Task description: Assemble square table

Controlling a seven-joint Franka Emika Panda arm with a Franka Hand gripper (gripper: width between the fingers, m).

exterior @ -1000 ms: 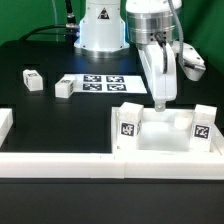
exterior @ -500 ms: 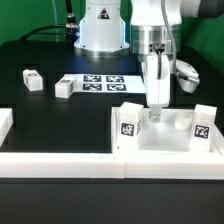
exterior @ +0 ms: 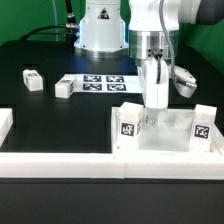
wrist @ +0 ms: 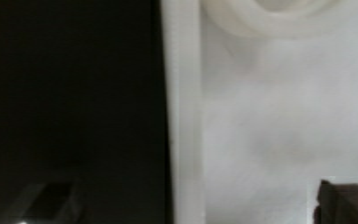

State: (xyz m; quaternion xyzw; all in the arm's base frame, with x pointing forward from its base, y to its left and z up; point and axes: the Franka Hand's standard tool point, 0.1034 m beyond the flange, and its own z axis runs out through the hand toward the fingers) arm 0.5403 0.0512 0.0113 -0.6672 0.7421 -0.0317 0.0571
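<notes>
Over the back rim of the tabletop [exterior: 168, 150], my gripper [exterior: 152, 118] has dropped closer, spread wide and seemingly empty, poised to grasp it.

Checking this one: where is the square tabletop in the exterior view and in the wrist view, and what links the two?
Exterior view: tabletop low on the exterior view's right, behind the white bar, under the open tool.
Wrist view: tabletop fills the pale half beside the black table; a round socket shows at its edge.
Shared landmark: the tool's fingertips, over the tabletop in both.
</notes>
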